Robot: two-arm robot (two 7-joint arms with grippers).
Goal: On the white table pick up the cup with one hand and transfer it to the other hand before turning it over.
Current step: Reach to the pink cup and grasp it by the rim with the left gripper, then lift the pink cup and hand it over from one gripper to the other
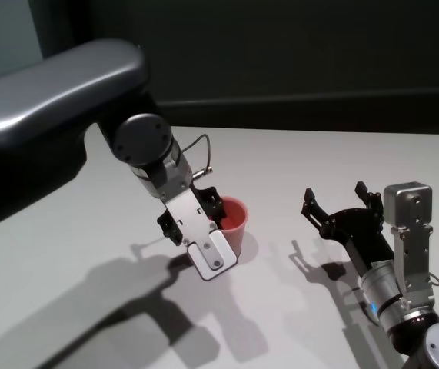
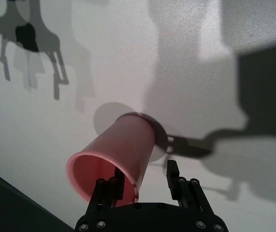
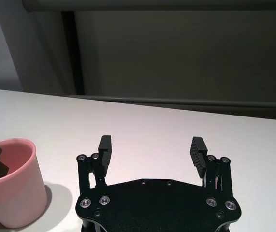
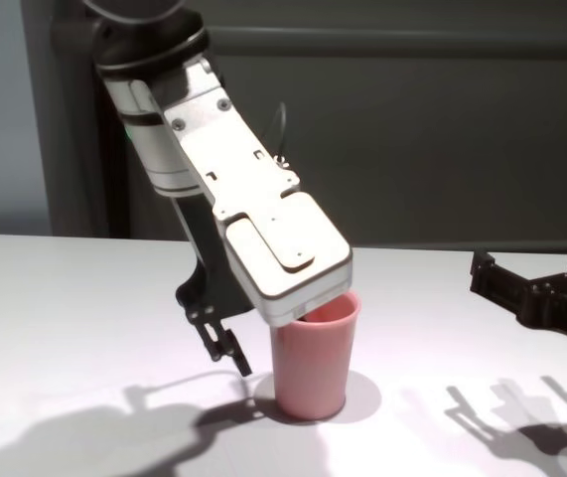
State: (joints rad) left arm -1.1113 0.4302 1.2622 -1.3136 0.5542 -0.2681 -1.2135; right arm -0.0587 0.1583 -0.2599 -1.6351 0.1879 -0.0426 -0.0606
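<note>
Pink and smooth, the cup [image 1: 233,227] stands upright on the white table [image 1: 296,161], mouth up, tapering to a narrower base, no handle, thin rim catching the light. Left gripper [image 2: 145,181] straddles that rim, one finger inside the mouth and one outside the wall, jaws not visibly pressed tight. Right gripper [image 3: 151,149] hovers well apart to the side, fingers spread wide, holding nothing.
</note>
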